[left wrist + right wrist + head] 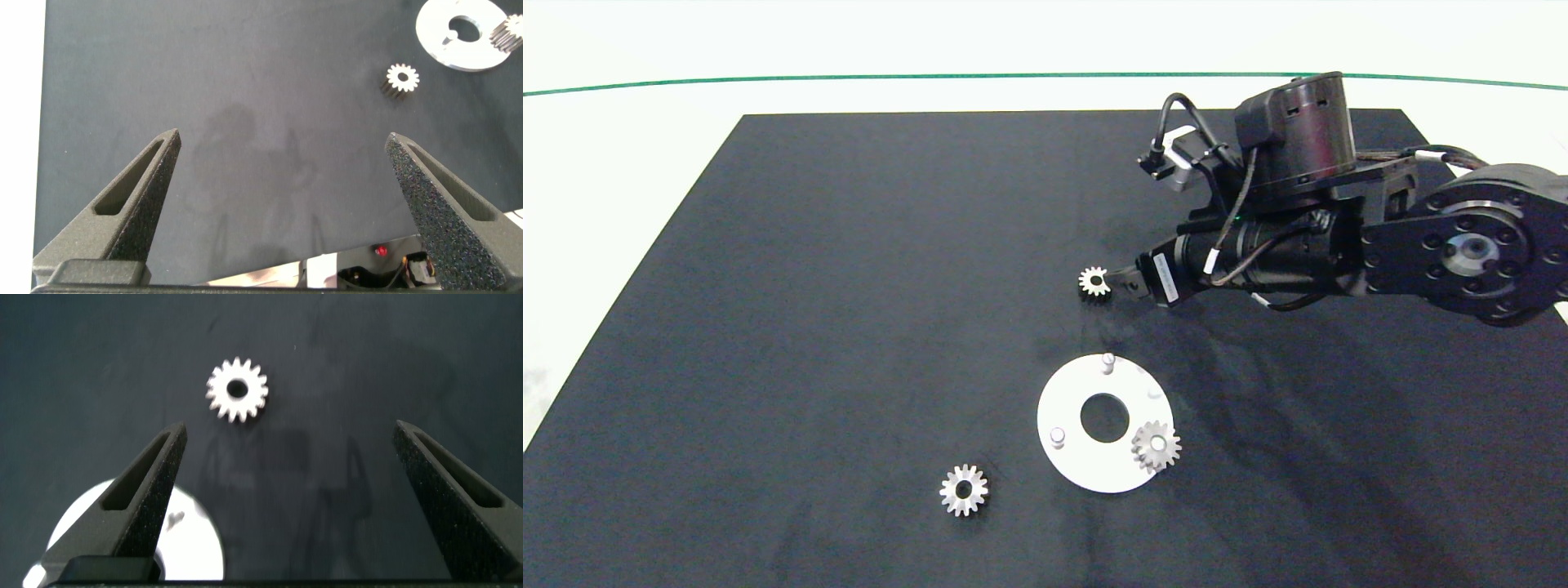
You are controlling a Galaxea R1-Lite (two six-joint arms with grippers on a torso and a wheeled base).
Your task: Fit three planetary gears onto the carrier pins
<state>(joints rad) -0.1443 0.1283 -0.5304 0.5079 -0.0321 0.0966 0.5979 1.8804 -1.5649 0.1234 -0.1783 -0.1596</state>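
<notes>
We are reaching in from the right with the right gripper [290, 490], its fingers spread wide and holding nothing, hovering just short of a loose planetary gear [1094, 282] lying flat on the black mat [833, 310], beyond the white carrier disc [1086, 465].

The left gripper [286, 196] is hanging idle, well off to the side, fingers spread and empty; it is out of sight from above.

The risks, as we are judging them: the gear is thin and lying flat, so closing fingers may be skidding it across the mat or tipping it on edge rather than pinching it. Carried askew, its bore may be catching on a pin top instead of dropping over it, and a sideways nudge could be shifting the unsecured disc.

The count: we are seeing three gears — the one by the right gripper, one [964, 490] loose on the mat near the disc's left side, and one [1156, 445] sitting at the disc's right edge, apparently over a pin. Two carrier pins [1107, 363] are standing bare. One disc, one mat.
</notes>
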